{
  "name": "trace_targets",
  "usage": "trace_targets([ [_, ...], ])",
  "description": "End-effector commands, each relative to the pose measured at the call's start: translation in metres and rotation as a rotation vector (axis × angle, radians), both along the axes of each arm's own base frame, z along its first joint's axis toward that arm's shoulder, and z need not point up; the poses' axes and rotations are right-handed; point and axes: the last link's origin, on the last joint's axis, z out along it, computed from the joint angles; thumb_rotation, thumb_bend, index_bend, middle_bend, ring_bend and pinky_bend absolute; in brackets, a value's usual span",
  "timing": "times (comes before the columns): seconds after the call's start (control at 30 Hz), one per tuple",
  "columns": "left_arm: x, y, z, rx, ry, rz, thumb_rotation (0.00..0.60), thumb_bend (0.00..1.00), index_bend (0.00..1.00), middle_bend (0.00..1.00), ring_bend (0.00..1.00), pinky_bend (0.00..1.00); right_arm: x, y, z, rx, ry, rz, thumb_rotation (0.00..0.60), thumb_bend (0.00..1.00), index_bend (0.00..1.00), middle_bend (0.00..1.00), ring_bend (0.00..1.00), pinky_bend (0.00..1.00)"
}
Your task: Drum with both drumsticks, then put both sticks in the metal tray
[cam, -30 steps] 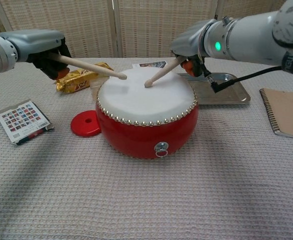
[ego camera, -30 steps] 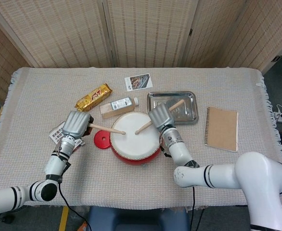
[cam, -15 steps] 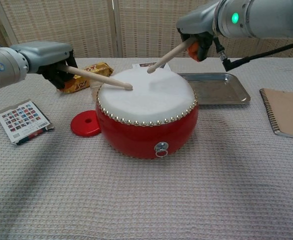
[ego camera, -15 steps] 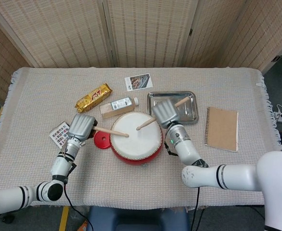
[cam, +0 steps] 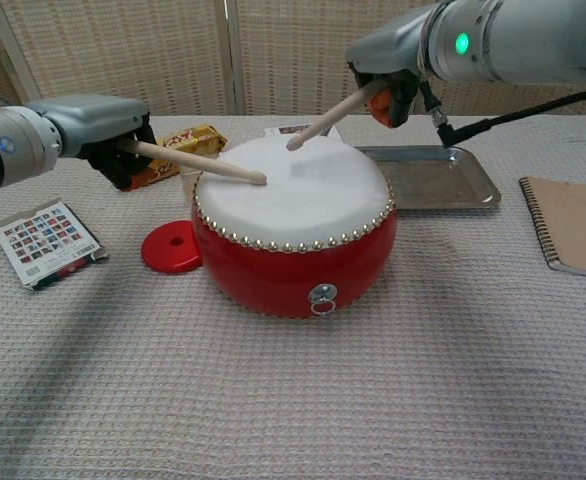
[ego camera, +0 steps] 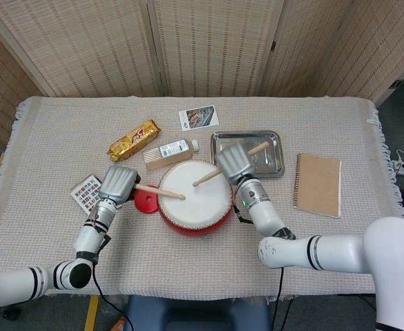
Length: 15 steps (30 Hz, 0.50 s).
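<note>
We see the left hand (cam: 108, 125) clenched around its drumstick (cam: 198, 163), the shaft lying nearly level, tip pointing right onto the white skin of the red drum (cam: 293, 235). Our right hand (cam: 388, 60) grips the other drumstick (cam: 328, 118), slanting down-left, its tip just above the skin. The metal tray (cam: 428, 178) sits on the bench behind the drum, to its right.
</note>
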Motion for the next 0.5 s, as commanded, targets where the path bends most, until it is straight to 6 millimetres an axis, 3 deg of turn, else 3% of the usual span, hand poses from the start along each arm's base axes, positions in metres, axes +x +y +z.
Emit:
trace_targets([
  [0.03,0.004,0.001,0.002,0.012,-0.033,0.005,0.600,0.75,0.96,1.00,1.00,1.00,0.003,0.003,0.010,-0.004,-0.029,0.010,0.600,0.81,1.00,1.00,0.93,0.95],
  [0.23,0.014,-0.001,0.029,0.063,-0.090,-0.035,0.600,0.75,0.96,1.00,1.00,1.00,-0.019,-0.001,-0.017,0.032,0.068,-0.030,0.600,0.81,1.00,1.00,0.93,0.95],
  [0.33,0.016,-0.002,0.032,0.064,-0.094,-0.044,0.600,0.75,0.95,1.00,1.00,1.00,-0.024,-0.003,-0.027,0.035,0.107,-0.038,0.600,0.81,1.00,1.00,0.93,0.95],
  [0.5,0.010,-0.002,0.014,0.021,-0.060,-0.022,0.600,0.75,0.95,1.00,1.00,1.00,-0.006,-0.002,-0.010,0.013,-0.014,-0.028,0.600,0.81,1.00,1.00,0.93,0.95],
])
